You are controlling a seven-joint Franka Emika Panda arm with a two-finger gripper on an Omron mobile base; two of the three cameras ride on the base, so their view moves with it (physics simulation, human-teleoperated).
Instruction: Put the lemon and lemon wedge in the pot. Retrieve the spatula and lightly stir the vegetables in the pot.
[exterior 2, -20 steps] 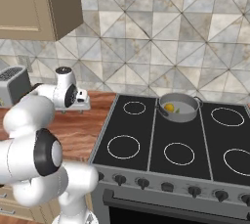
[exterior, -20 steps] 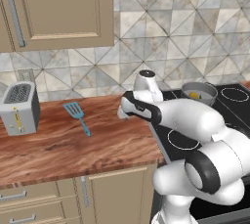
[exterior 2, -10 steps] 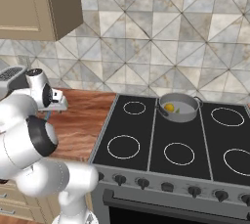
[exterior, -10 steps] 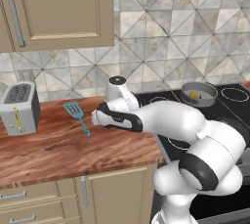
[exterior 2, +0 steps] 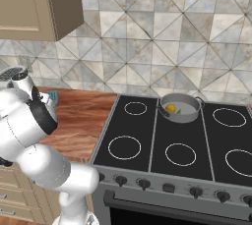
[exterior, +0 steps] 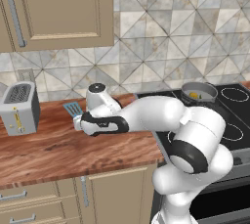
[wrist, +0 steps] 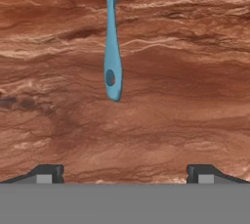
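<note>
The light blue spatula (wrist: 111, 47) lies flat on the wooden counter, its slotted head (exterior: 72, 109) toward the wall. In the hand view its handle points at my gripper (wrist: 125, 175), which hovers open just short of the handle's end with nothing between its fingertips (wrist: 47, 174). In the left base view the gripper (exterior: 79, 123) hangs over the counter, near the end of the spatula's handle. The grey pot (exterior 2: 184, 117) stands on the stove's back middle burner with the lemon (exterior 2: 170, 107) and the small green lemon wedge (exterior 2: 178, 111) inside. The pot (exterior: 210, 92) and lemon (exterior: 194, 95) are far to the gripper's right.
A silver toaster (exterior: 18, 108) stands on the counter left of the spatula. The black stove top (exterior 2: 147, 140) adjoins the counter on the right. Wall cabinets (exterior: 58, 8) hang above the counter, and tiled wall closes the back.
The arm has swung left from the stove's edge across the counter and now hangs over the spatula's handle end. The gripper stayed open. Pot, lemon and wedge have not moved.
</note>
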